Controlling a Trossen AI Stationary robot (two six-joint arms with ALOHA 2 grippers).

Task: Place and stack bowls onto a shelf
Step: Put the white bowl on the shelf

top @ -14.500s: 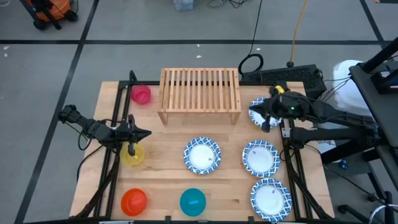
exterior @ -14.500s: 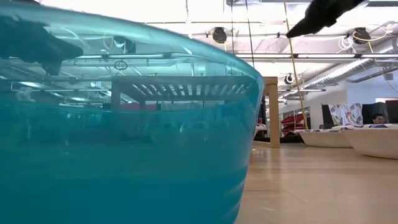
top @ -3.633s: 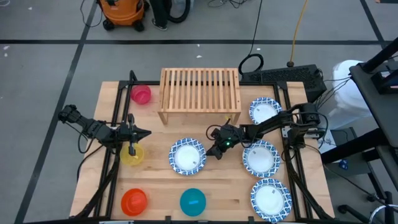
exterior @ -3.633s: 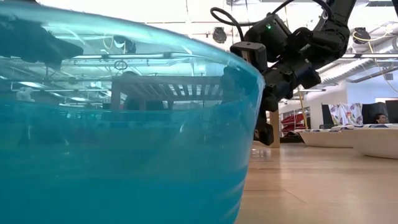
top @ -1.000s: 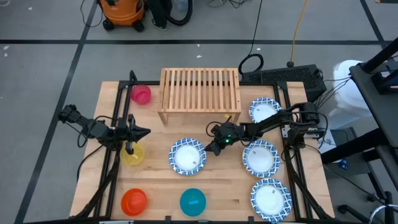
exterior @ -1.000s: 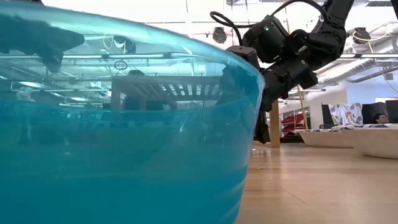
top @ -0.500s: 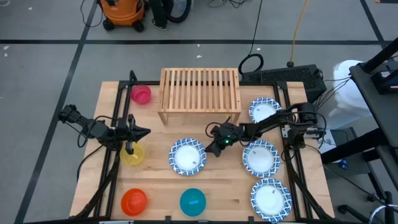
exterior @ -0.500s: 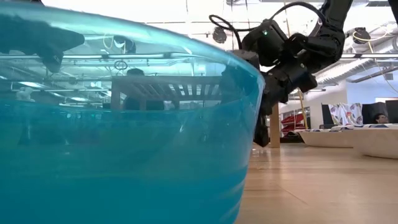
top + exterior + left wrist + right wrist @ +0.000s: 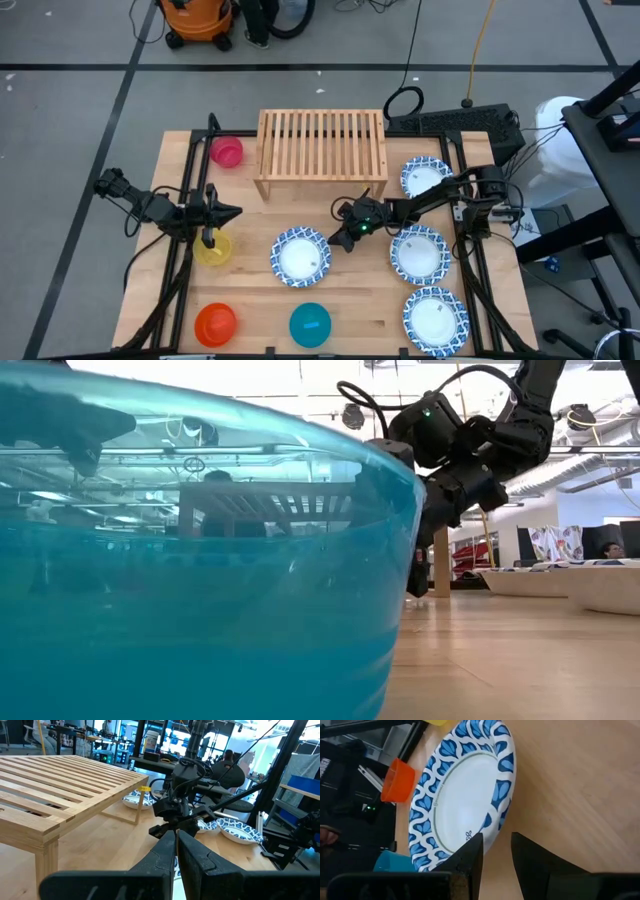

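A blue-patterned bowl (image 9: pixel 300 258) (image 9: pixel 460 795) rests on its base on the table in front of the shelf (image 9: pixel 322 150). My right gripper (image 9: pixel 338 243) (image 9: pixel 496 840) is open at that bowl's right rim, fingers slanting down. One finger is over the bowl's rim and the other is outside it. My left gripper (image 9: pixel 212 238) (image 9: pixel 176 851) hangs shut and empty over the yellow bowl (image 9: pixel 213 250). Three more patterned bowls (image 9: pixel 425 178) (image 9: pixel 420 252) (image 9: pixel 436 318) sit at the right. The pink (image 9: pixel 226 152), orange-red (image 9: pixel 215 322) and teal (image 9: pixel 310 324) bowls also stand on the table. My right gripper straddles the patterned bowl's right rim (image 9: pixel 492 831), coming slantwise from the table's right and above. One fingertip (image 9: pixel 474 847) lies over the rim and the other (image 9: pixel 525 850) is over bare wood. I cannot tell whether either finger touches the rim. The bowl sits flat on the table.
The teal bowl (image 9: pixel 200 560) fills most of the low view, close to the camera. A black frame runs along both table sides (image 9: pixel 185 200) (image 9: pixel 462 215). Bare wood lies between the shelf's front legs and the middle bowl. A vacuum and cables lie on the floor beyond.
My right gripper has come down and across to the bowl's right rim, its fingers now partly open. The patterned bowl has slid a little toward the table's left edge.
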